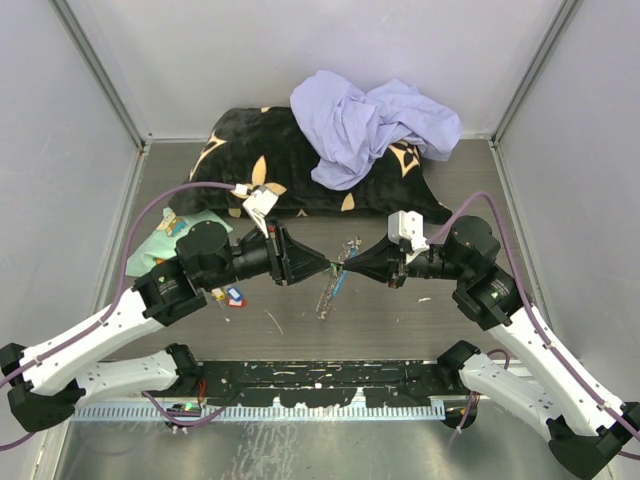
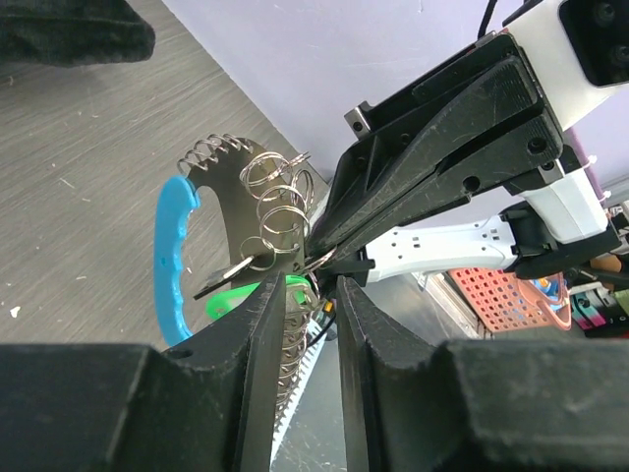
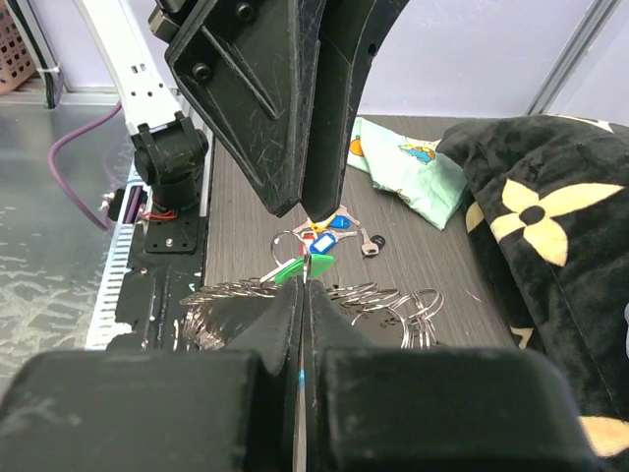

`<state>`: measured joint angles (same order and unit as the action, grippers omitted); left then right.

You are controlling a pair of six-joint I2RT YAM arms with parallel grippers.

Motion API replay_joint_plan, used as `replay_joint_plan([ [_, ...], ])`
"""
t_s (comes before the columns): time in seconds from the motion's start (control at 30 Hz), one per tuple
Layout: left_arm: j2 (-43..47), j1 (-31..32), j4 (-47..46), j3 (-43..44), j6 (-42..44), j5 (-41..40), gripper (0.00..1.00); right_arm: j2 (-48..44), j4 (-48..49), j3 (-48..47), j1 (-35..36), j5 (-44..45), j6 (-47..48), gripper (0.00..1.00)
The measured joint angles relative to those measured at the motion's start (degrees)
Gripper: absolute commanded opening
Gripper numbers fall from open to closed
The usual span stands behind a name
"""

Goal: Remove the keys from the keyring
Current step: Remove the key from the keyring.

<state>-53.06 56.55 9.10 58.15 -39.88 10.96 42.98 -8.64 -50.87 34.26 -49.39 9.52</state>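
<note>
Right gripper (image 1: 354, 266) clenched on keyring (image 2: 175, 258), held above worktop (image 1: 400, 320). Left gripper (image 1: 325, 266) tip-to-tip with it, jaws narrow by green-tagged key (image 3: 291, 268); grasp: cannot tell.

Pale grey walls (image 1: 300, 50) enclose a dark wood-grain table (image 1: 400, 330); a black, gold-flowered pillow (image 1: 290, 165) lies at the rear wall, lavender cloth (image 1: 370, 120) heaped on the pillow, mint-green cloth (image 1: 160, 242) just left.

shiny metal keyring (image 2: 280, 211) with a glossy plastic crescent (image 2: 169, 256).
</note>
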Motion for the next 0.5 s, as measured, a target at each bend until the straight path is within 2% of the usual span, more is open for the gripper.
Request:
replay_joint_plan([
  [0.3, -1.92, 0.57, 2.56, 2.08, 0.00, -0.28, 0.32, 0.04, -0.02, 0.00, 0.00, 0.33, 0.42, 0.01],
  [0.5, -3.41, 0.76, 3.50, 2.71, 0.02, -0.26, 0.25, 0.15, -0.09, 0.00, 0.00, 0.33, 0.44, 0.01],
])
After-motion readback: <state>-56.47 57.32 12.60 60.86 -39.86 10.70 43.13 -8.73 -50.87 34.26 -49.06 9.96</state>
